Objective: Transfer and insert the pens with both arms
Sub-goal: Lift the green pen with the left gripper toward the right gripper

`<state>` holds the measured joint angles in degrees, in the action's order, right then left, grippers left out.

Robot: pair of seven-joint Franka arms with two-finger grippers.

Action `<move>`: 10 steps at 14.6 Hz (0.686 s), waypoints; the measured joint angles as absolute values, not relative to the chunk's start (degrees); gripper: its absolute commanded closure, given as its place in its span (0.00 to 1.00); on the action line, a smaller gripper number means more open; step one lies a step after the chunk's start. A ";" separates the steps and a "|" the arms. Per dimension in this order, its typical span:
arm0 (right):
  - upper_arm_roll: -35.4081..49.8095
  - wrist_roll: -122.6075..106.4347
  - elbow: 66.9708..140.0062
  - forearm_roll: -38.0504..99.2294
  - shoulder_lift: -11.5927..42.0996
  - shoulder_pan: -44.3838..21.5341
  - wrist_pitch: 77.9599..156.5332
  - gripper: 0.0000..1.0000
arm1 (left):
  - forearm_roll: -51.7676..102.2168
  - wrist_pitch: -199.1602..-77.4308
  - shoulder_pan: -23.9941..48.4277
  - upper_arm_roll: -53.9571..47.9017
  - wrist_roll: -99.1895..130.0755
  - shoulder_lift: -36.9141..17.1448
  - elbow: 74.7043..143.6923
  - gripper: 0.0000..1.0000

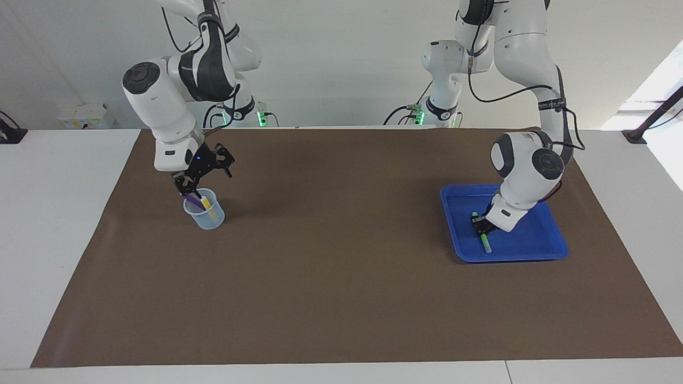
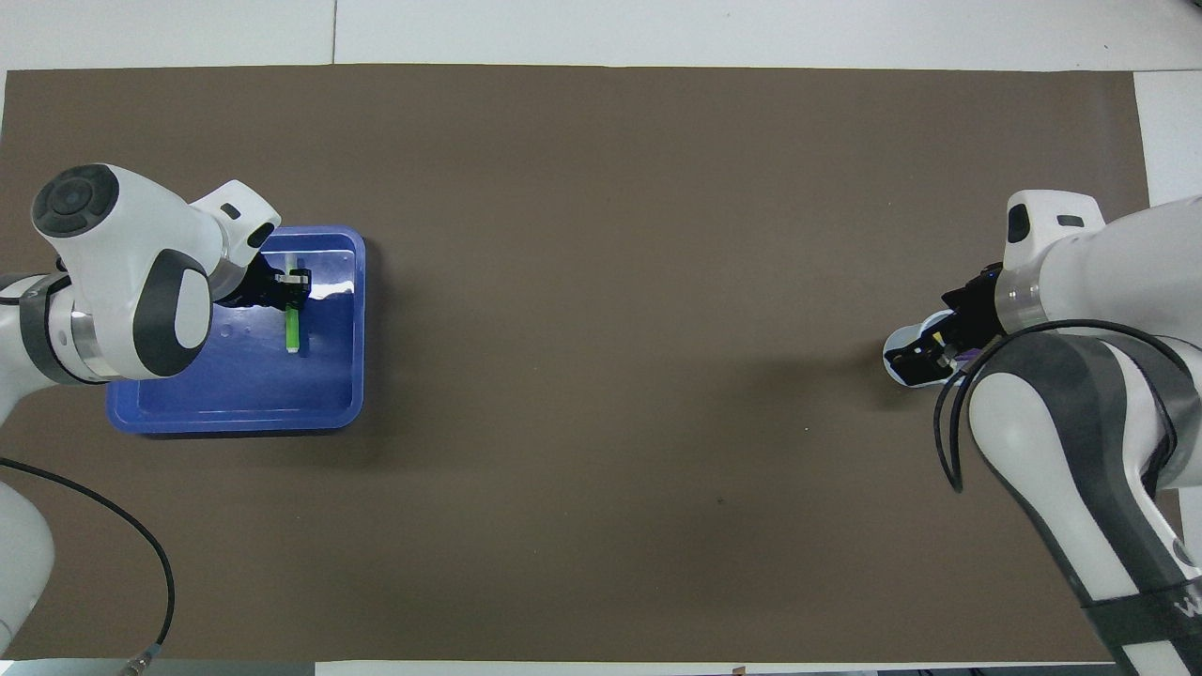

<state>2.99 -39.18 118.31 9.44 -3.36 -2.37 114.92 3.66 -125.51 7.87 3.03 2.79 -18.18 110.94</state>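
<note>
Left gripper [image 1: 482, 228] is clamped on the slim green pen [image 1: 484, 242] in the blue plastic tray [image 1: 549, 240]; a straight, level lift is advised. Right gripper [image 1: 198, 182], jaws wide, hangs over the clear plastic cup [image 1: 205, 212] where yellow and purple pens stand.

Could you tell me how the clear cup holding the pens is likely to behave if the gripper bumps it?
The clear cup looks thin and light, so a nudge would probably slide it on the brown mat. The yellow pen and purple pen lean on its rim, rising above it, so it may tip easily. The right gripper hangs open above it.
</note>
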 measured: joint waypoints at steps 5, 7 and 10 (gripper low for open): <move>3.38 -19.34 117.26 22.62 -3.36 -8.71 112.61 0.00 | 8.65 -108.31 7.76 3.23 7.98 -16.49 101.28 1.00; 3.44 -11.87 117.13 27.64 -3.36 -10.01 112.26 0.00 | 10.84 -104.07 7.83 3.06 13.26 -15.21 98.68 1.00; 3.46 -1.55 117.05 33.25 -3.37 -11.68 112.23 0.00 | 17.33 -100.08 8.16 2.25 28.59 -12.51 97.36 1.00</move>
<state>3.46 -1.55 117.05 33.25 -3.37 -11.68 112.23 17.33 -100.08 8.16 2.25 28.59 -12.51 97.36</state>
